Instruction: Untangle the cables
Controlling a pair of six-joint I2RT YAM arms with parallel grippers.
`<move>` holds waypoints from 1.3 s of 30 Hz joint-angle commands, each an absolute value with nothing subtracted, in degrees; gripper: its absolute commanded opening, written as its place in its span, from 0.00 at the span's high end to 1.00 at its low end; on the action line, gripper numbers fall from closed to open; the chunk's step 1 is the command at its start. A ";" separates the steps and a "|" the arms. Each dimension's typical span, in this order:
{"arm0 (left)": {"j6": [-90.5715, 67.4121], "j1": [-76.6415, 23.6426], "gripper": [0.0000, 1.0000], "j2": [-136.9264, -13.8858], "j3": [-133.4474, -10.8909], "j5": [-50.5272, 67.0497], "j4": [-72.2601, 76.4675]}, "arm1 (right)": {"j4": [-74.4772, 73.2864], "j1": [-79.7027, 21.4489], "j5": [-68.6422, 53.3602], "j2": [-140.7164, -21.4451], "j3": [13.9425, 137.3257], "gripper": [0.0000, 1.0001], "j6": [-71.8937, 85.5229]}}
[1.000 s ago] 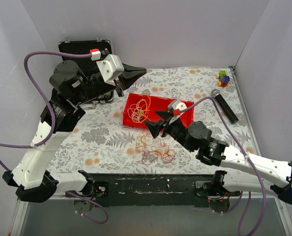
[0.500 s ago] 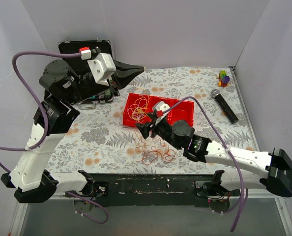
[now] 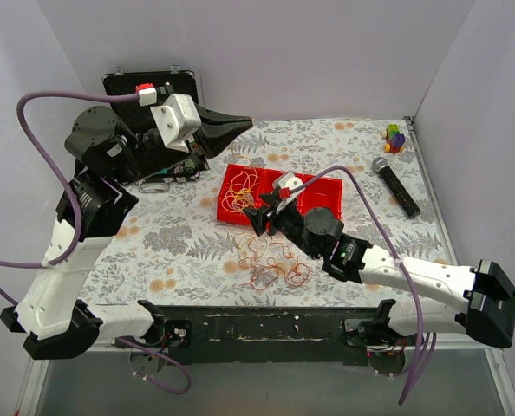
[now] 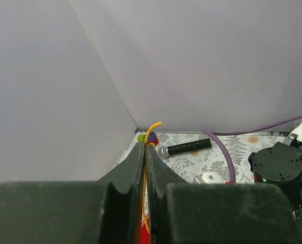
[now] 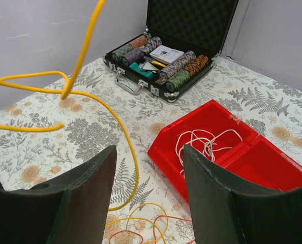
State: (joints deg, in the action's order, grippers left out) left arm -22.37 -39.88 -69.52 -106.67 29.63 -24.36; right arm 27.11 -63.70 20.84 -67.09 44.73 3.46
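Item, my left hand: clenched on a yellow cable, held high. Item, my right hand: released, fingers spread, above the floral surface beside the red bin. In the bin, one white cable; on the surface just beside it, orange and red cables, clumped.

Two robot arms stand here, the left arm and the right arm, with one red bin of three compartments, one microphone at the right, one poker chip case far left and one cluster of coloured blocks far right. One white cable lies in the bin, one yellow cable hangs in the air, and the near clump is too tangled to count its strands.
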 commanded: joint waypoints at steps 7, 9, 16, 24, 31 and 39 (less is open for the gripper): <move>-22.68 -39.99 1.00 -69.17 -110.21 29.80 -25.05 | 29.89 -62.93 17.84 -69.08 46.32 0.65 6.76; -22.24 -39.99 1.00 -69.17 -110.65 29.62 -24.79 | 29.36 -62.93 18.02 -69.00 45.79 0.79 7.64; -18.03 -39.90 1.00 -68.82 -110.84 26.29 -19.44 | 26.11 -62.93 21.18 -63.82 36.32 0.99 13.44; -13.36 -39.99 1.00 -67.23 -104.42 12.76 2.89 | 21.72 -62.93 25.22 -51.96 24.53 0.99 20.03; -15.73 -39.99 1.00 -66.71 -97.14 8.90 5.50 | 17.06 -62.93 27.95 -44.91 25.92 0.99 19.34; -15.02 -39.99 1.00 -71.37 -100.74 6.92 6.25 | 15.99 -62.93 29.35 -39.65 23.64 0.99 21.53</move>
State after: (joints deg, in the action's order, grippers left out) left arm -13.91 -39.86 -71.18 -99.11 6.04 8.67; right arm 14.04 -63.00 27.11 -43.53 23.68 19.99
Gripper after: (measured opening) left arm 0.010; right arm 0.031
